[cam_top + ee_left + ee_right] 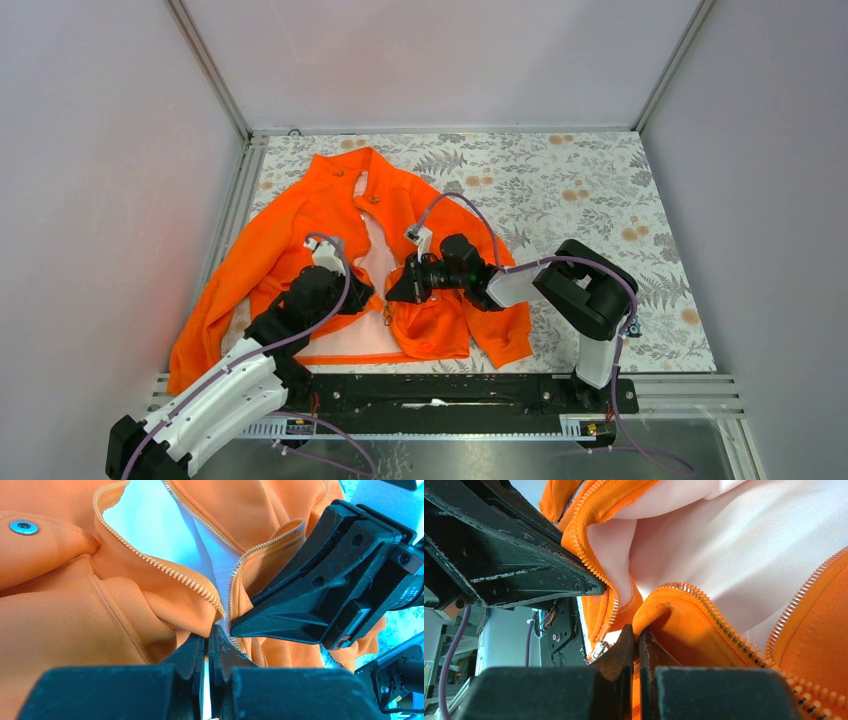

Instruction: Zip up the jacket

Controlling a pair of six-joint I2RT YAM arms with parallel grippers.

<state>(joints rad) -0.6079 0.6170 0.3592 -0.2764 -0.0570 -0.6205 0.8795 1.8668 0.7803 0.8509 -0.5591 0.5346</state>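
Spread over the left half of the floral desk (560,180): the orange jacket (290,215), front unzipped, pale lining (378,255) showing. At the lower front, left claw (362,297) pinched tight on one zipper edge (165,567). Just beside it, right claw (397,291) clamped tight on the opposite edge.

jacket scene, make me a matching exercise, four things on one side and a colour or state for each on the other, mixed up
Things:
1. jacket
2. lining
3. table
4. right hand

Colour or state:
A. fern and flower print
B. shut on fabric by the zipper teeth
C. bright orange
D. pale pink

Pairs: 1-C, 2-D, 3-A, 4-B
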